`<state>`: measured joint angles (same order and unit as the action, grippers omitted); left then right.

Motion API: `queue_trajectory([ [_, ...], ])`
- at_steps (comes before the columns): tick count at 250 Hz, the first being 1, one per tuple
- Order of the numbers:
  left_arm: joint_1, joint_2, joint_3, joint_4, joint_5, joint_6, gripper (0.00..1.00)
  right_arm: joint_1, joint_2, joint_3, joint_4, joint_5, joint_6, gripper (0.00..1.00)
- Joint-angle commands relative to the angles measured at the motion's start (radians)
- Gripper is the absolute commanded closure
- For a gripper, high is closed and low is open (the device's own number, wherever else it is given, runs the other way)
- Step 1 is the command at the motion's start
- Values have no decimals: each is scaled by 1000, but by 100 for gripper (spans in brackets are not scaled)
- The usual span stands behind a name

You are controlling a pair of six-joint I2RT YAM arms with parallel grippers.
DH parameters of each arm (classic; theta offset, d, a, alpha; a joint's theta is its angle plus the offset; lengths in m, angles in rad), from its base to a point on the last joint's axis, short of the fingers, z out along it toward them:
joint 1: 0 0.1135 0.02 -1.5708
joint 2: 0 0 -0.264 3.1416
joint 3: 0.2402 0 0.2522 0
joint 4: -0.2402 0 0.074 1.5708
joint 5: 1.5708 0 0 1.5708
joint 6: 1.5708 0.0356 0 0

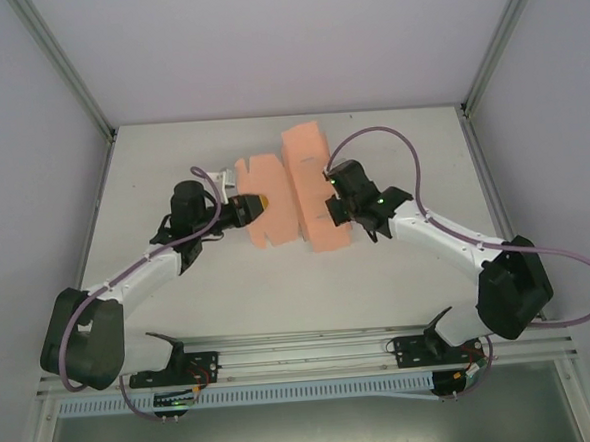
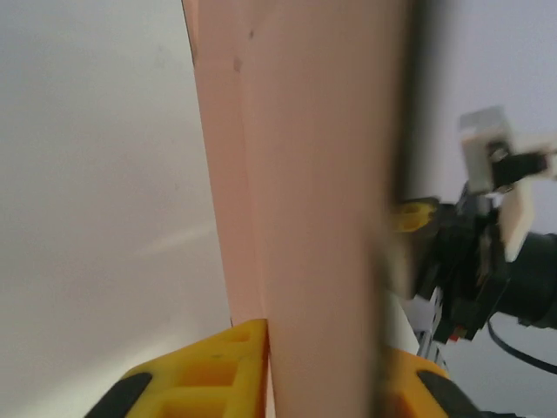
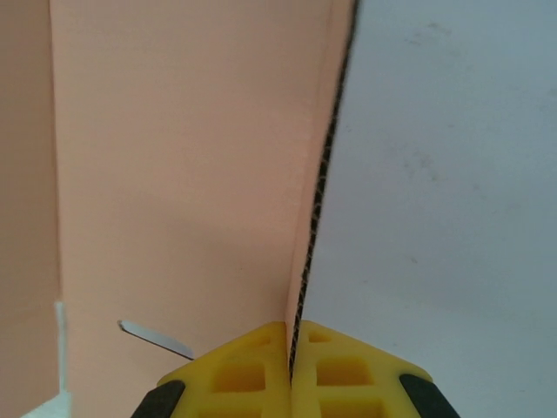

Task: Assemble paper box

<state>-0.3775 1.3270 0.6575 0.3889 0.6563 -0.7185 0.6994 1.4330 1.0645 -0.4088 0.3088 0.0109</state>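
Nearest the arm bases, the bench (image 1: 229,285) is pale and matte with faint scuffs, a surface on which thin card would probably slide if pushed rather than pinched. Beyond it both arms converge on the paper box (image 1: 309,150), which lies mid-bench as a salmon-pink die-cut sheet, partly folded, with notched flaps and tabs. The right gripper (image 3: 290,335) is clamped on a raised panel. Its yellow moulded fingers (image 3: 235,374) press together over a dark fluted edge, so the card looks like fine corrugate: stiff one way, easy to crease the other. A short slit is cut just beside that grip. The left gripper (image 1: 255,204) straddles the sheet's left panel, with one finger touching the card, but I cannot tell whether it pinches or merely brackets it. The step seems to be raising a wall along a score. The right pinch should serve as the anchor while the left panel is swung about the crease, not pulled. Farthest off, the rear flap lies flat.
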Motion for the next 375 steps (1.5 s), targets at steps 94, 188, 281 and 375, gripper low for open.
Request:
queue_trajectory([
  [94,-11,-142,-186,-241,-121,-1,9,25,88,-21,123,138,-589,100],
  [188,-11,-349,-104,-553,-307,24,1,141,208,-185,612,372,-1171,100],
  [281,-9,-134,161,-533,-316,71,2,193,243,-256,887,401,-1277,100],
  [375,-9,131,383,-467,-153,151,1,217,172,-276,839,341,-1230,100],
])
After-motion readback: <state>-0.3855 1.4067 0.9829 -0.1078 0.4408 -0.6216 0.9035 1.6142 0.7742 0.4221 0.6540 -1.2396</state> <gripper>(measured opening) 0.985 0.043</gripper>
